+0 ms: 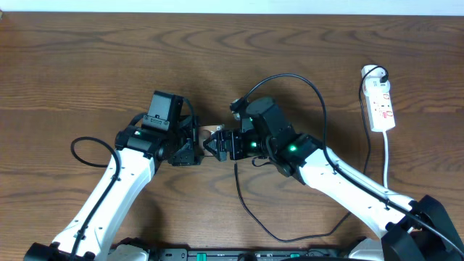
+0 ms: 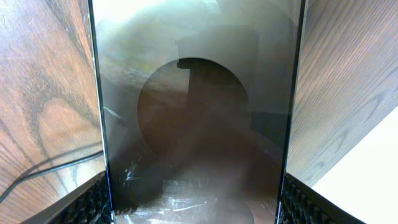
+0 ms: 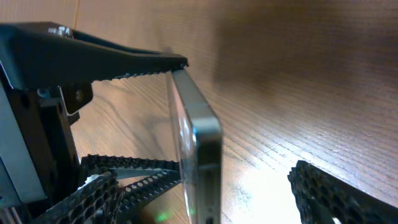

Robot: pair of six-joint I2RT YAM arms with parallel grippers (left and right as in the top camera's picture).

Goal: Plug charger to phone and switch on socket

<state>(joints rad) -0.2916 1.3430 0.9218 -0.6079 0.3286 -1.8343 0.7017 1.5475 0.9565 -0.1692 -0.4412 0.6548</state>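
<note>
1. Left pincer [image 2: 196, 206]: I am watching it clamping the phone [image 2: 196, 112] by its two long edges, with the ribbed fingers [image 2: 93, 202] pressing on either side and the big circle mark facing the wrist camera.
2. Right pincer [image 1: 220, 145]: I am seeing it standing wide, fingers well apart. The phone's end edge is sitting between them, touching neither as far as I can tell.
3. Charger [image 1: 243, 199]: it is trailing across the desk [image 1: 87, 58] from just below the right pincer towards me, then curling off right. I am not making out its plug tip.
4. Socket [image 1: 381, 105]: it is lying at the far right of the desk, well apart from both arms, its white cord [image 1: 388, 159] running down towards me.
</note>
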